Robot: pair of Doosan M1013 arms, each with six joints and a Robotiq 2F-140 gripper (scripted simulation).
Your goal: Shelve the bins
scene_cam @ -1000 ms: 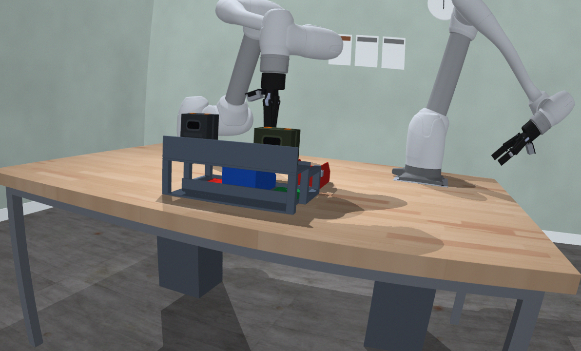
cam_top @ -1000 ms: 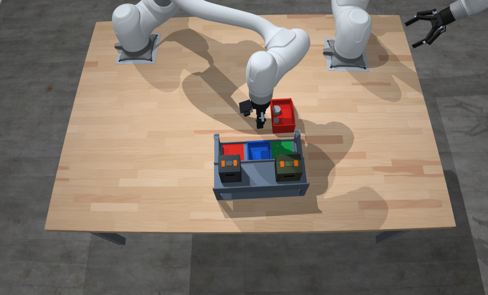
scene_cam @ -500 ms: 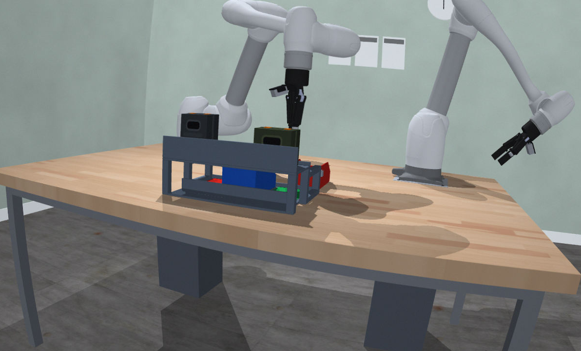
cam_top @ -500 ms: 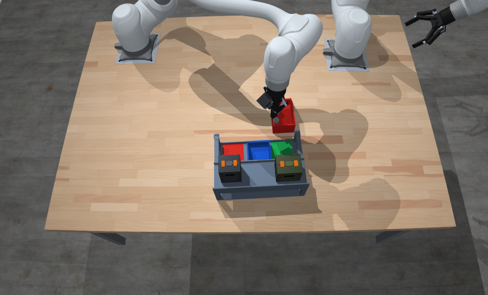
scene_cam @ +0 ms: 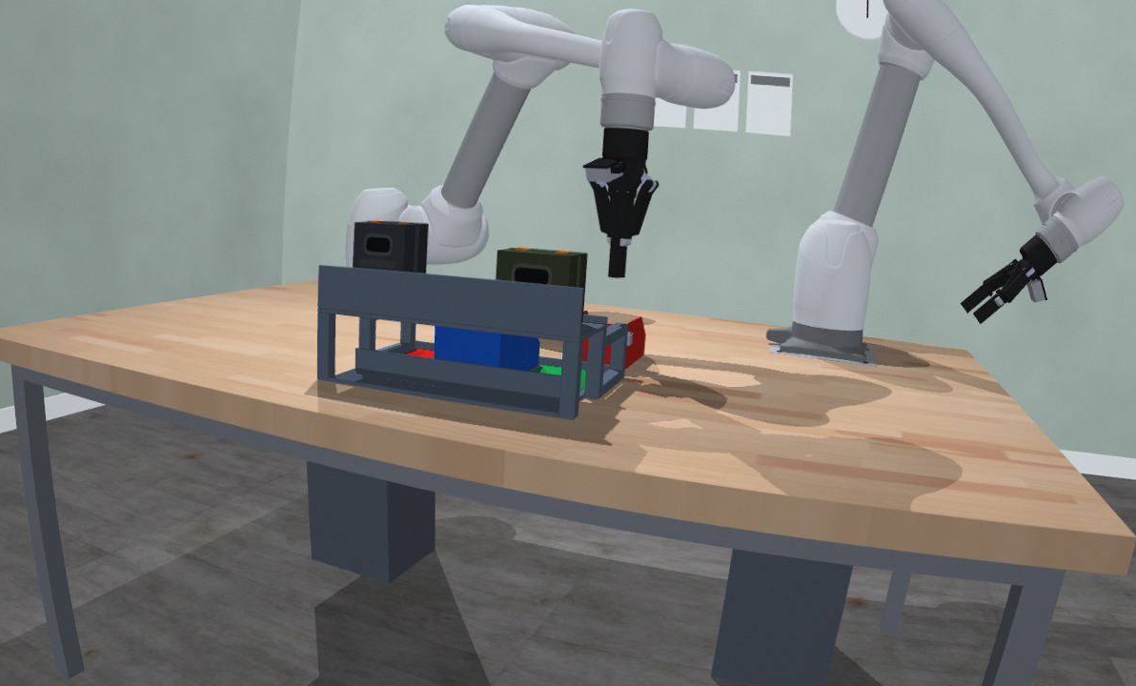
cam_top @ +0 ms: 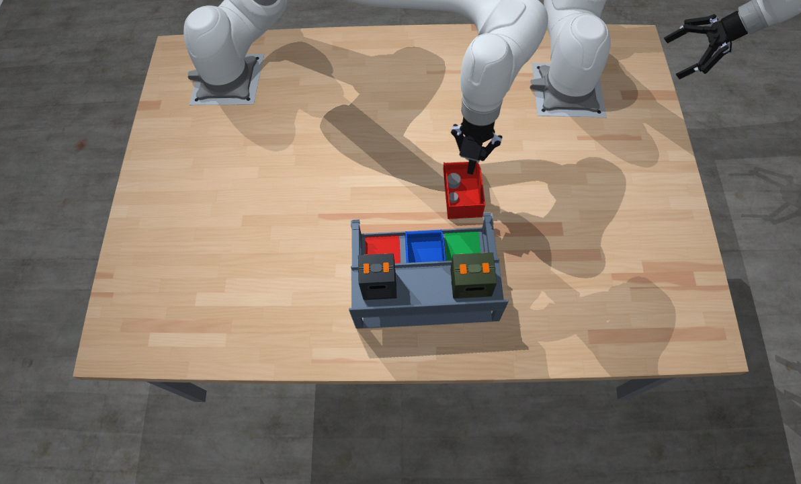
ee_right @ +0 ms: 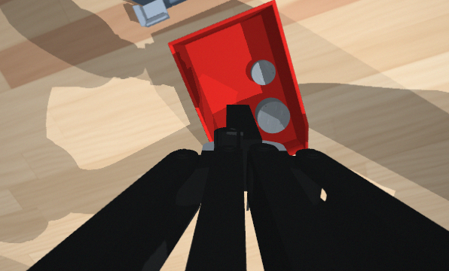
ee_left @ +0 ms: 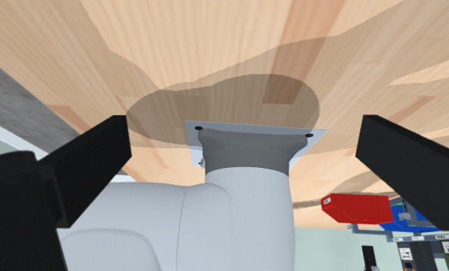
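The red bin [cam_top: 466,212] [scene_cam: 636,341] [ee_left: 360,208] [ee_right: 221,60] stands on the table behind the shelf, holding a larger grey part [cam_top: 453,179] [ee_right: 273,115] and a smaller one [cam_top: 453,197] [ee_right: 263,72] along one side. My right gripper [cam_top: 470,171] [scene_cam: 617,274] [ee_right: 236,123] is shut, empty, above the bin's end far from the shelf. The blue bin [cam_top: 425,247] [scene_cam: 470,345] sits in the shelf's middle spot; its parts cannot be made out. The red mark [cam_top: 383,247] and green mark [cam_top: 463,243] are bare. My left gripper [cam_top: 672,57] [scene_cam: 974,312] [ee_left: 242,136] is open, empty, beyond the table's side edge.
The grey shelf [cam_top: 427,294] [scene_cam: 444,298] has an upper board carrying a black toolbox [cam_top: 377,290] [scene_cam: 389,247] and a green toolbox [cam_top: 474,287] [scene_cam: 540,255]. Shelf posts stand at both sides. The right arm reaches across the table toward the left arm's base [cam_top: 572,99].
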